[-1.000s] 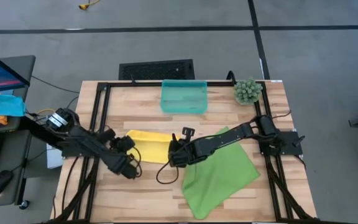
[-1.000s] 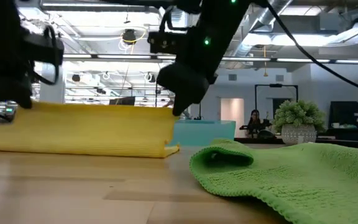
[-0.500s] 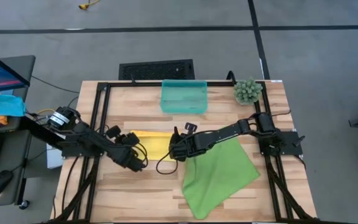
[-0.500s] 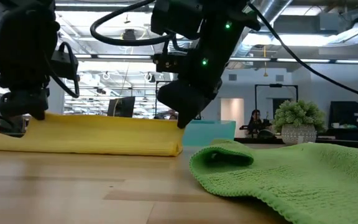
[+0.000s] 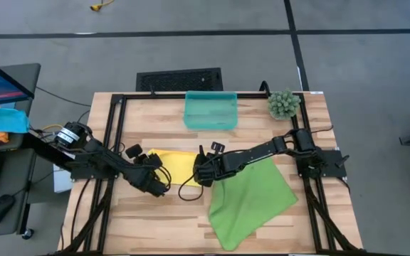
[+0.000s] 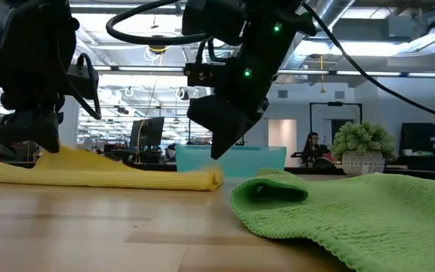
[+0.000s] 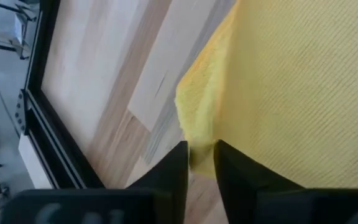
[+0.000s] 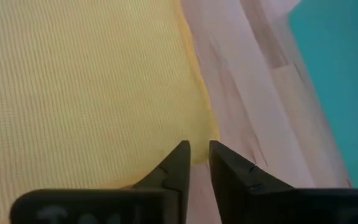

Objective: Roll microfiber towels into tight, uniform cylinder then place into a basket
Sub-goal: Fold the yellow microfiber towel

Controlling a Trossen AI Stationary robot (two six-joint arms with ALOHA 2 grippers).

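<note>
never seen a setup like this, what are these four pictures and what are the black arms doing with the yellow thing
It is a robot with two dark arms at a wooden table. One picture looks straight down from above, one sits level with the tabletop, and two come from cameras on the wrists, looking past each arm's own fingers.

On the table lie a yellow towel, a larger green towel, a teal basket at the far edge and a small potted plant.

The left gripper pinches the towel's edge; the left wrist picture shows cloth between its nearly closed fingers. The right gripper is at the towel's other end, fingers close together just above the cloth's edge, holding nothing visible. The job is to roll towels and put them in the basket, which holds none.
</note>
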